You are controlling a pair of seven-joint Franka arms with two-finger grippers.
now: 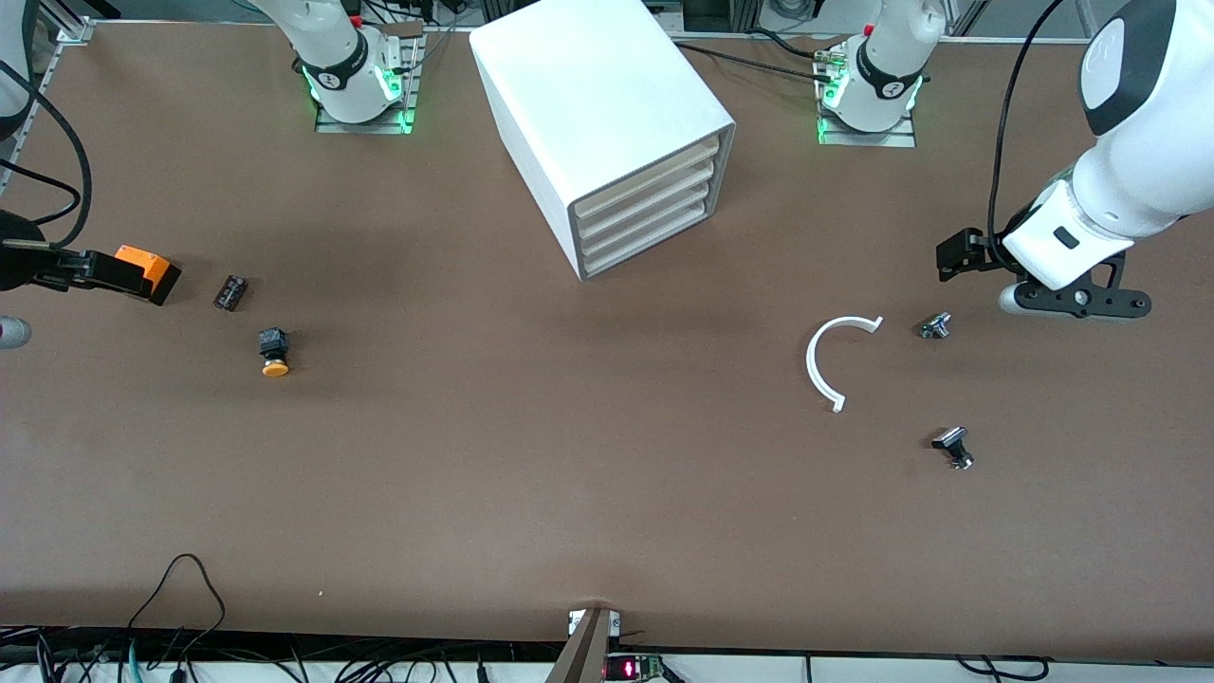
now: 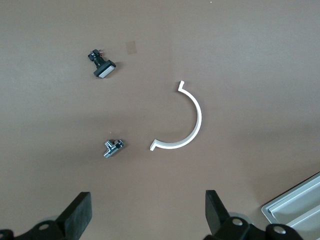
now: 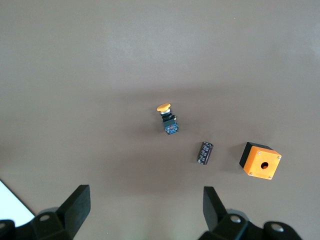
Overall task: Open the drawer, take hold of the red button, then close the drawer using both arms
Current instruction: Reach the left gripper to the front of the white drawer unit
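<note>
The white cabinet (image 1: 607,114) stands near the arms' bases, and its four cream-edged drawers (image 1: 654,175) are all shut. No red-capped button shows in any view. My left gripper (image 2: 147,212) is open and empty. It hangs over the table at the left arm's end (image 1: 1076,302), close to a small metal fitting (image 1: 936,325). My right gripper (image 3: 145,207) is open and empty over the right arm's end of the table. In the front view only its black hand (image 1: 38,267) shows at the edge.
At the right arm's end lie a yellow-orange-capped button (image 1: 274,351), a small black cylinder (image 1: 230,292) and an orange box with a hole (image 1: 147,270). At the left arm's end lie a white C-shaped piece (image 1: 823,360) and a black-and-silver part (image 1: 953,446).
</note>
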